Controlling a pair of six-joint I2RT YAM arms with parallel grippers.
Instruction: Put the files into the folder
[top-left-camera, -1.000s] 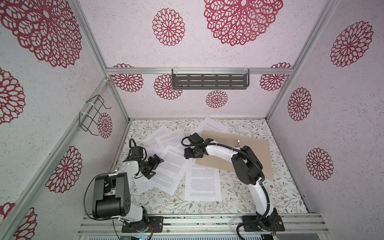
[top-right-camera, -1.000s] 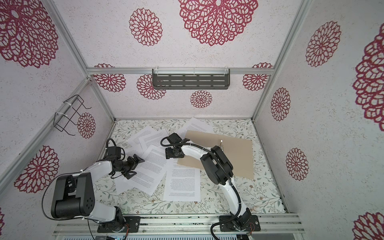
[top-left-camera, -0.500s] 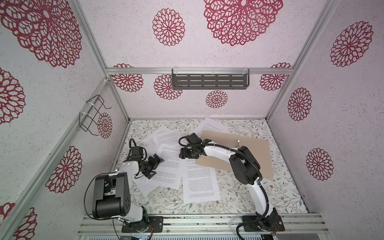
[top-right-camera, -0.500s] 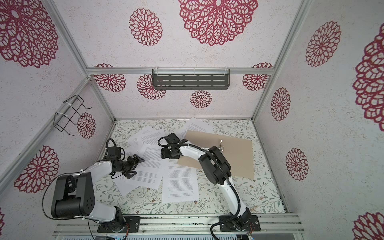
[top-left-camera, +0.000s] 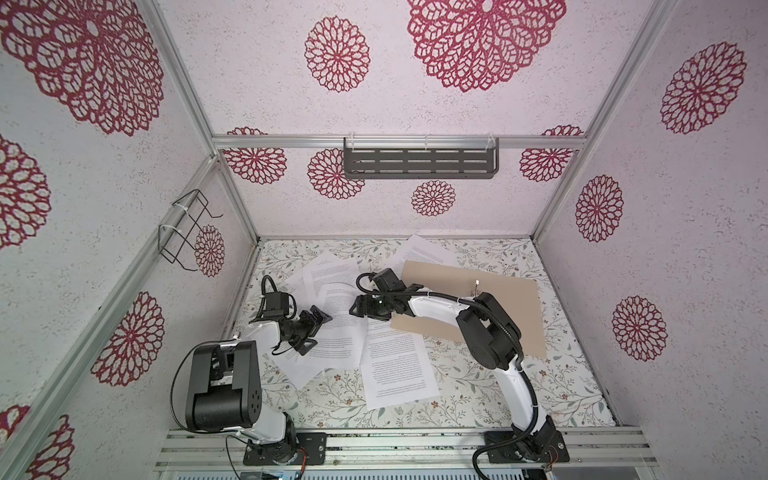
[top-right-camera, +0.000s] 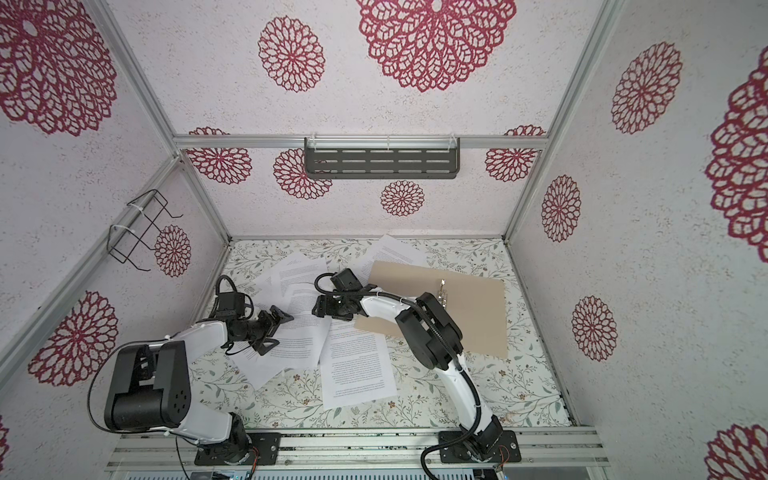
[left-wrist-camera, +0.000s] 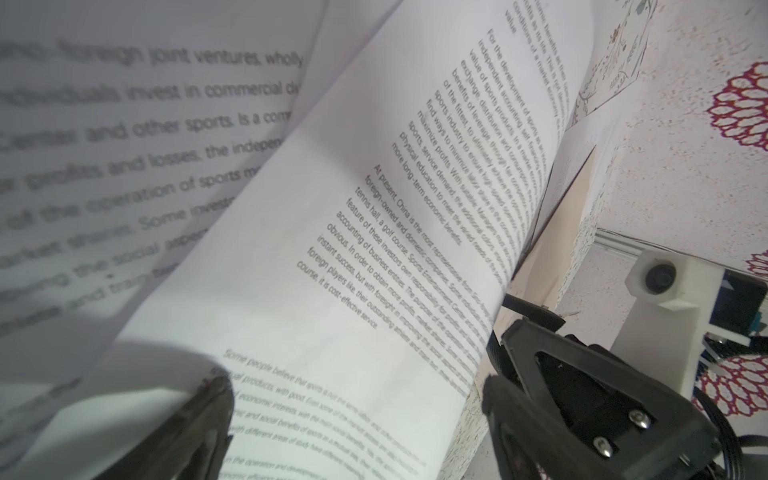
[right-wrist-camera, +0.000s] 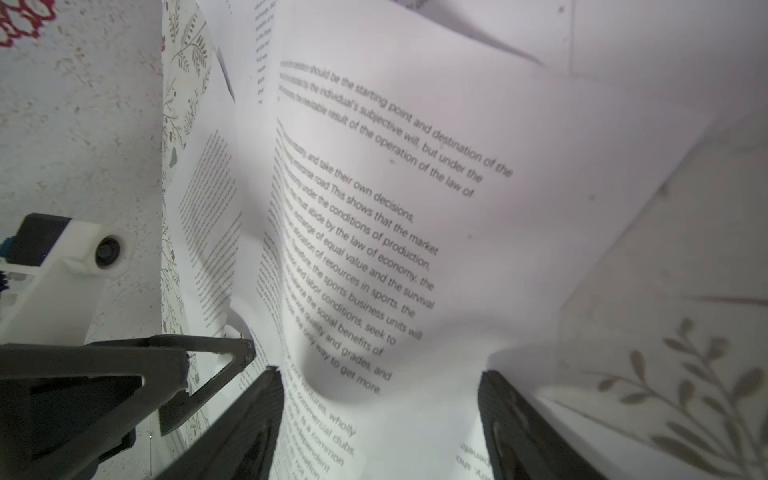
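Several files (top-left-camera: 397, 365) askew; folder (top-left-camera: 440, 276) long side-to-side

walls (top-left-camera: 257, 83) — white, red rosettes | shelf (top-left-camera: 419, 163) grey | wire rack (top-left-camera: 183, 232) | floor (top-left-camera: 478, 399) — leafy print

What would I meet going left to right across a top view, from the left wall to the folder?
Wire rack on the wall → left gripper → right gripper → folder. The overlapping sheets are left out.
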